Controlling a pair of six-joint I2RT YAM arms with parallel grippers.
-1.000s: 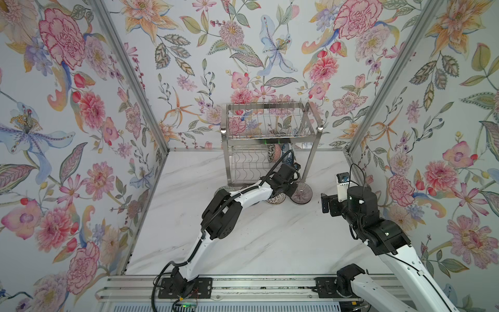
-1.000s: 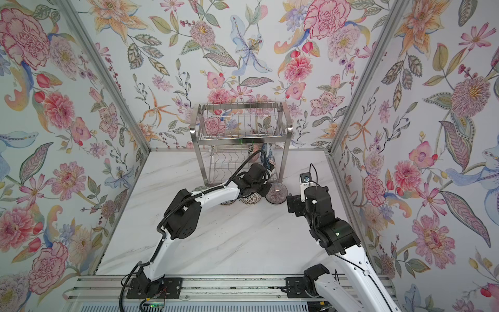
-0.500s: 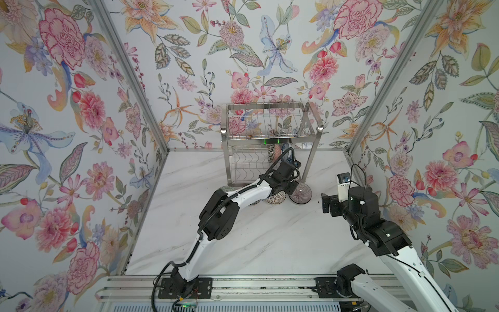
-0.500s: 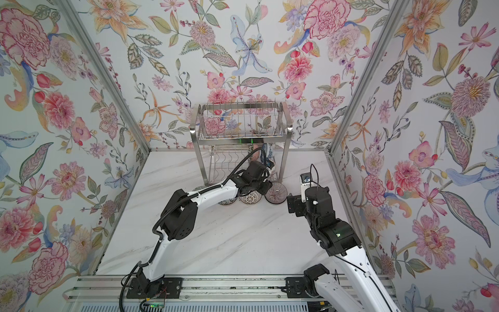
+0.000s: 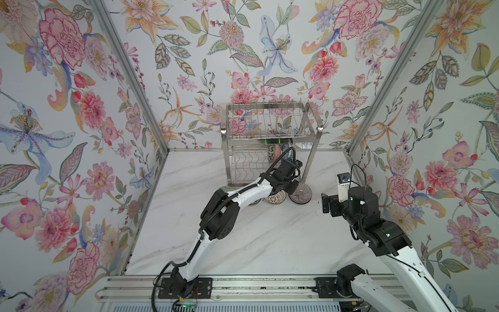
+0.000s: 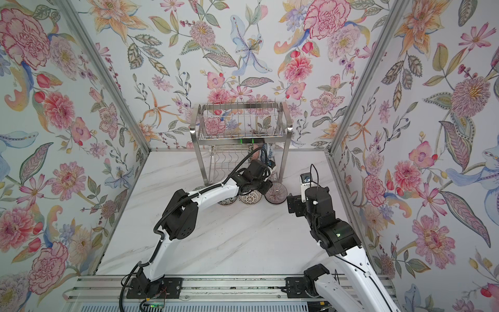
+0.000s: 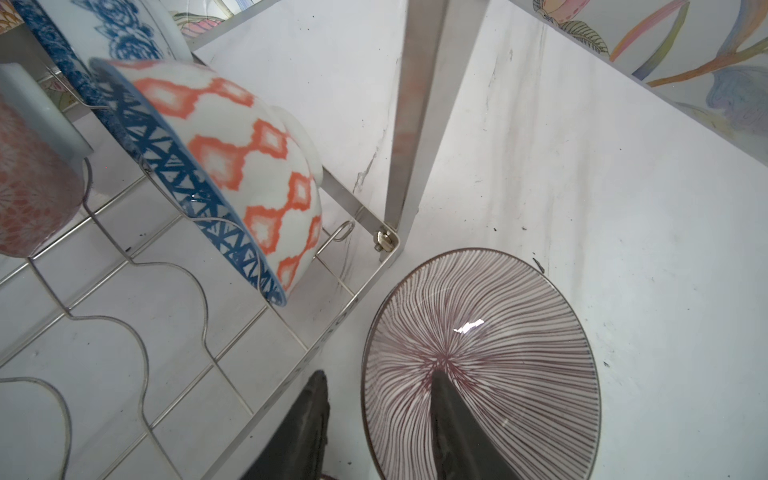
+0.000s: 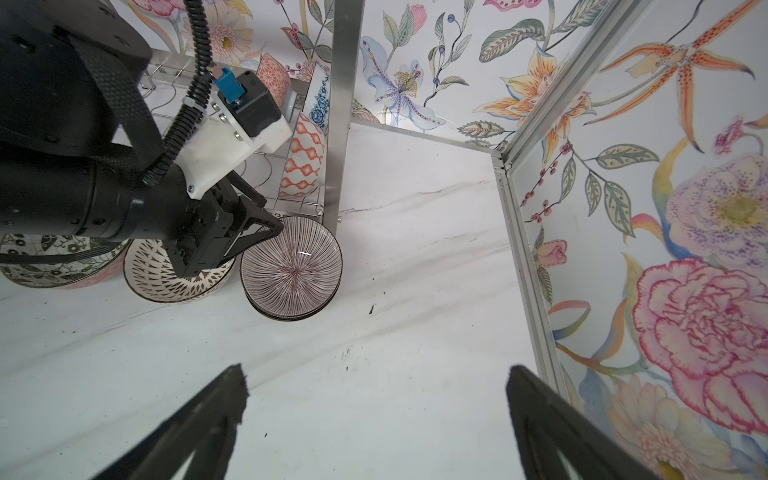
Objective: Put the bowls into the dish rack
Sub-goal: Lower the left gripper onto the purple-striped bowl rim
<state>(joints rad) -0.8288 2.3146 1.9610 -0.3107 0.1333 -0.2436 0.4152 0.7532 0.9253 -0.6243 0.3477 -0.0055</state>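
By the steel wire dish rack [image 7: 415,104], our left gripper [image 7: 377,376] is half open astride the rim of the pink-striped ceramic bowl [image 7: 498,332]; top views hide that

The two-tier wire dish rack [image 5: 243,140] is bright, mirror-shiny stainless steel. The round pink-lined ceramic bowl [image 7: 478,332] has a glossy glaze that catches a white glint, and the coral-and-blue patterned ceramic bowl [image 7: 257,166] looks just as slick. The white marble-veined table [image 5: 256,243] is smooth with a soft sheen. The right claw [image 8: 376,376] has matt, grainy black plastic fingers [image 8: 224,399].
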